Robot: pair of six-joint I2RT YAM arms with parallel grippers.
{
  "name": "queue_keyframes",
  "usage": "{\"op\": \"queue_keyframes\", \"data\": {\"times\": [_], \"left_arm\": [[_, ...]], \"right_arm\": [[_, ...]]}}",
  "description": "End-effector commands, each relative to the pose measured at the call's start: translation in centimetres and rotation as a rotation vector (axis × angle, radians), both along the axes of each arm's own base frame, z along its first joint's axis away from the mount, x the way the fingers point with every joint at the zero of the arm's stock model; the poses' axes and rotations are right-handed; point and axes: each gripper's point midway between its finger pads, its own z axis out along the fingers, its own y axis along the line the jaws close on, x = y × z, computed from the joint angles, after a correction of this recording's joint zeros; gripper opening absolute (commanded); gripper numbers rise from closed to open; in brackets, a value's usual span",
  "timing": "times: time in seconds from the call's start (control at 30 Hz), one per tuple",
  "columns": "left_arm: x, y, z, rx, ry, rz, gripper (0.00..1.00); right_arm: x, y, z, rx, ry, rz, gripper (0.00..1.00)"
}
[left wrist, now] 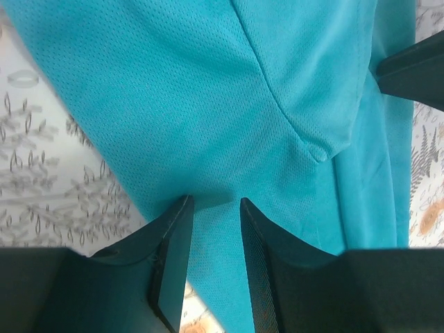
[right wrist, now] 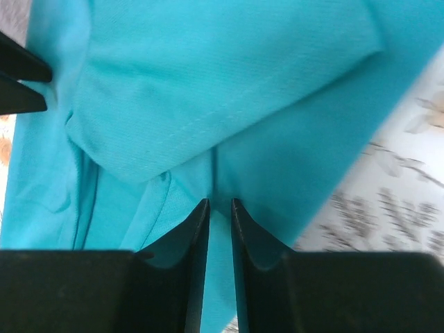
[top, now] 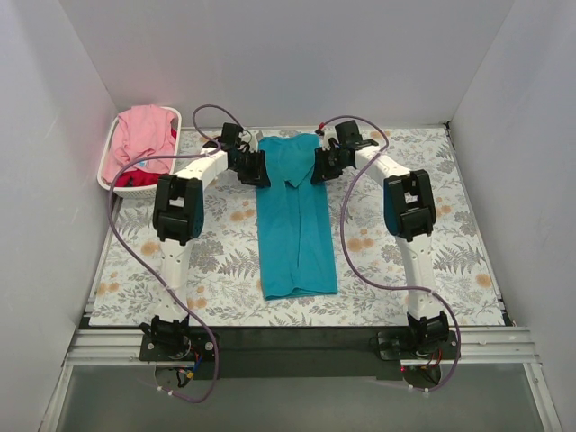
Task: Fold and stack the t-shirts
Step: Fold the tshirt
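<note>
Carries, as the floral counter, one teal t-shirt down its middle, running from 12 to 6 o'clock. Lies already narrowed to a long strip, both sides turned in over the middle, a flap showing at the 12 o'clock end. Looks like an early stage: lengthwise fold done on this one, crosswise folds down to a small rectangle not yet made, nothing stacked. Stands at 10 o'clock on the counter as a white slatted basket, holding the other two unfolded: pink t-shirt heaped on top and spilling over the rim, red t-shirt only peeping out beneath. Grips the strip's 12 o'clock end from 9 o'clock with the left pincer, fingers drawn in on a pinch of teal cloth. Clamps likewise from 3 o'clock with the right pincer, fingers nearly together on a hemmed fold.
</note>
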Motion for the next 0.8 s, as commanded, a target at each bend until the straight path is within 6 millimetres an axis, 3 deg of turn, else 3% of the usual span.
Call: {"op": "queue_keyframes", "data": {"times": [0.0,0.13,0.33,0.43,0.5,0.53,0.6,0.63,0.67,0.73,0.77], "left_arm": [[1.1,0.5,-1.5,0.031,0.002,0.008,0.33],[2.0,0.2,-1.9,0.023,-0.006,0.01,0.33],[3.8,0.1,-2.7,0.024,-0.026,0.016,0.33],[4.9,0.4,-2.8,0.022,-0.049,0.026,0.34],[5.2,0.0,-1.8,-0.007,-0.061,0.011,0.36],[5.3,-0.3,-0.5,-0.025,-0.081,-0.002,0.37],[5.3,-0.8,2.2,-0.059,-0.118,-0.023,0.4],[5.5,-0.9,5.3,-0.074,-0.17,-0.028,0.44],[5.6,-0.9,7.4,-0.079,-0.213,-0.039,0.46],[5.2,-0.8,10.6,-0.093,-0.274,-0.057,0.54],[4.5,-0.7,15.2,-0.109,-0.362,-0.079,0.57]], "right_arm": [[1.6,-1.9,-1.5,-0.001,0.018,-0.074,0.25],[3.3,-2.0,-1.0,0.024,-0.011,-0.077,0.26],[4.4,-1.9,-1.5,0.025,-0.034,-0.064,0.29],[5.2,-2.0,-1.0,0.02,-0.063,-0.069,0.3],[6.0,-1.8,0.3,0.024,-0.104,-0.063,0.34],[6.3,-1.9,1.0,0.018,-0.128,-0.06,0.36],[6.7,-1.8,4.4,0.029,-0.195,-0.048,0.44],[6.6,-1.8,5.7,0.036,-0.219,-0.035,0.47],[6.4,-1.8,9.2,0.051,-0.28,-0.024,0.52],[5.2,-2.0,11.7,0.032,-0.336,0.024,0.59],[4.2,-2.1,15.5,0.023,-0.423,0.062,0.65]]}}
